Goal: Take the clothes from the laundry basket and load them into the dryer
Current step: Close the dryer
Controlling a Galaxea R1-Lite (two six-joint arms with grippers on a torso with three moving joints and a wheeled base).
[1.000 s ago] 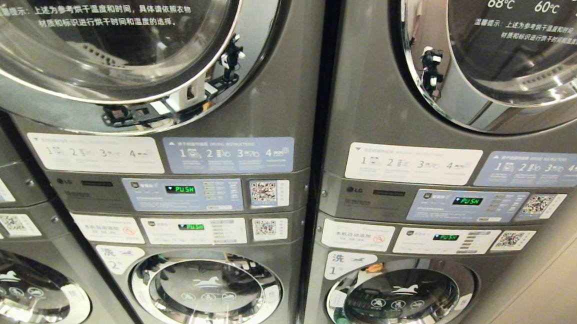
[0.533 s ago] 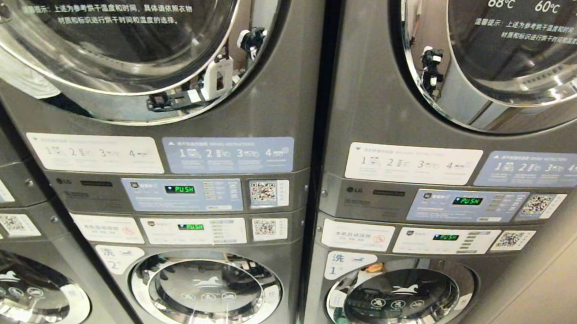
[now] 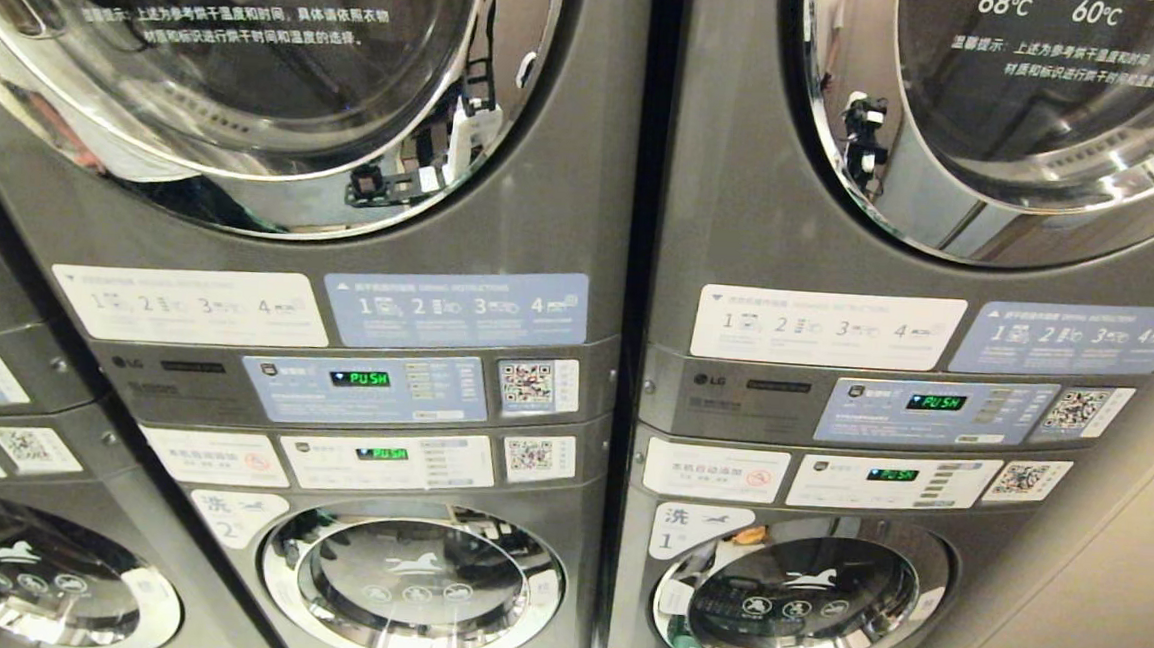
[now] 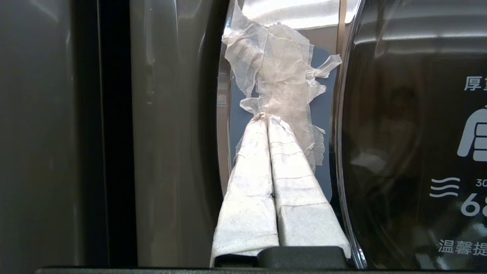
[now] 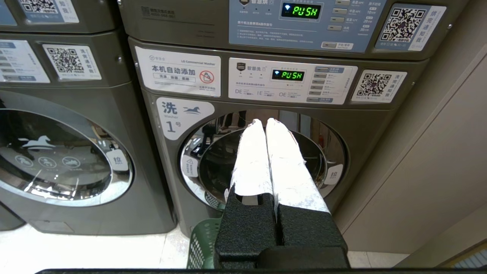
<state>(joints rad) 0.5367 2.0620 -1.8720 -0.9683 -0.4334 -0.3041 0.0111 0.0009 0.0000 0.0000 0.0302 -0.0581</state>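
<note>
Stacked dryers (image 3: 504,209), basket (image 5: 203,243) half hidden under closed right tool (image 5: 265,121), left tool (image 4: 265,116) pinched together

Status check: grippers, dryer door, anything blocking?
Left gripper shut on tape tab at dryer door rim. Right gripper shut, empty, parked before lower washer. Basket below it; no clothes seen.

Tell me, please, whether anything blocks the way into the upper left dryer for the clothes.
Yes: the glass door covers the opening, only slightly ajar at its left edge. The left claw, shut, is at its rim.
</note>
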